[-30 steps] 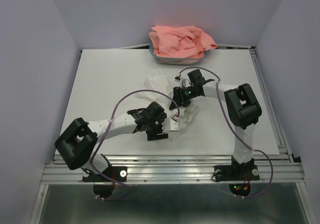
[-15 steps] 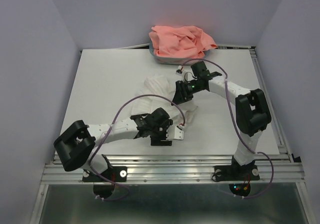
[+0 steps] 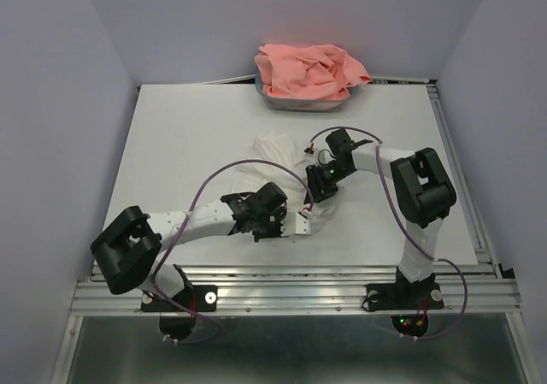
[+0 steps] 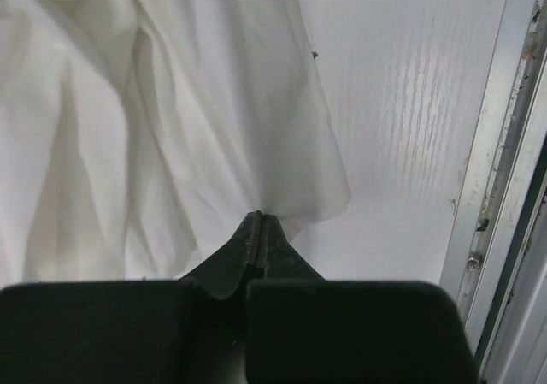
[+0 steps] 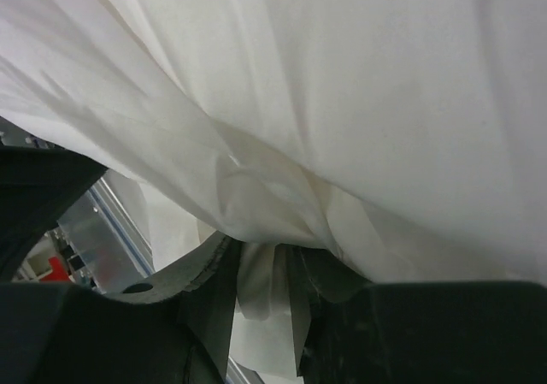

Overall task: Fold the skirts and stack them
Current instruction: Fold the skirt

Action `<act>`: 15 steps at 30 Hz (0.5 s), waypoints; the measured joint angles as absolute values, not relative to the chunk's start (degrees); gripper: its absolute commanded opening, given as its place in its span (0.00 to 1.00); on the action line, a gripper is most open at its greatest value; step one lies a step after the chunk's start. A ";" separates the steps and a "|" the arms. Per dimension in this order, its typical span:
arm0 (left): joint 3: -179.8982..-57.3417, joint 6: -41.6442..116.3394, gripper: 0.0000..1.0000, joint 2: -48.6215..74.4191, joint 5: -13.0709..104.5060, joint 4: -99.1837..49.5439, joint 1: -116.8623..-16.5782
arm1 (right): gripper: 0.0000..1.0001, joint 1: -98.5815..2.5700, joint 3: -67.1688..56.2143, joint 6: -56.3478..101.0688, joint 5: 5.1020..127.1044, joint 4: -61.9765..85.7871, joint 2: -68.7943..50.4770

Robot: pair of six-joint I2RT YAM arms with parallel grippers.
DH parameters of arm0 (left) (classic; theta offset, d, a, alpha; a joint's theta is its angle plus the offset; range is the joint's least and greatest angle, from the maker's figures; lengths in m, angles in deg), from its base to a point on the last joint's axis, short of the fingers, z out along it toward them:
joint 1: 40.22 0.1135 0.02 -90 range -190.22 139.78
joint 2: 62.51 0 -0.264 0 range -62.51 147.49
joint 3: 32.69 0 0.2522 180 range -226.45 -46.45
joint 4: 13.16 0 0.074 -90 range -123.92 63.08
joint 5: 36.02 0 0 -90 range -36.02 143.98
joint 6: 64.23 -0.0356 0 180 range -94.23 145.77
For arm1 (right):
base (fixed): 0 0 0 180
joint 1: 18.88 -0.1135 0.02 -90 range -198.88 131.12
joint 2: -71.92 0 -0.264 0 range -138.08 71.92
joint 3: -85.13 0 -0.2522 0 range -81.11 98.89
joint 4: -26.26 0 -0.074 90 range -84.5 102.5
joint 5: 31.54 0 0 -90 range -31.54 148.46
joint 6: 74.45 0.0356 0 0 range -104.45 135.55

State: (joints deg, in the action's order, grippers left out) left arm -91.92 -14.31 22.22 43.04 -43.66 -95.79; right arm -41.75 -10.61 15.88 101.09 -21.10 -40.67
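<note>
Robot lab: walled white table (image 3: 188, 144)

From above and behind the arm bases, the top camera looks down on the whole table (image 3: 171, 144). The wrist cameras sit right behind the left end effector (image 4: 261, 230) and right end effector (image 5: 265, 277), close against the white skirt (image 4: 154, 102), which all three views share.

Middle crowded, sides open

I see bare table (image 3: 175, 140) down the left and right of the top view. The white skirt (image 3: 272, 149), the left arm (image 3: 205, 221) and the right arm (image 3: 419, 187) fill the centre. The tub (image 3: 272, 100), heaped with the pink skirt (image 3: 308, 72), blocks the upper middle.
</note>
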 measured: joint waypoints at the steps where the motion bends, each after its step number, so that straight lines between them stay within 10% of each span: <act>1: -92.01 -14.22 0.00 20.28 42.93 -44.42 -95.42 | 0.33 -41.71 -10.85 15.82 101.27 -20.71 -40.67; 15: -109.67 -10.88 0.00 16.63 47.17 -37.12 -92.45 | 0.33 -41.69 -14.61 17.55 104.13 -15.75 -38.77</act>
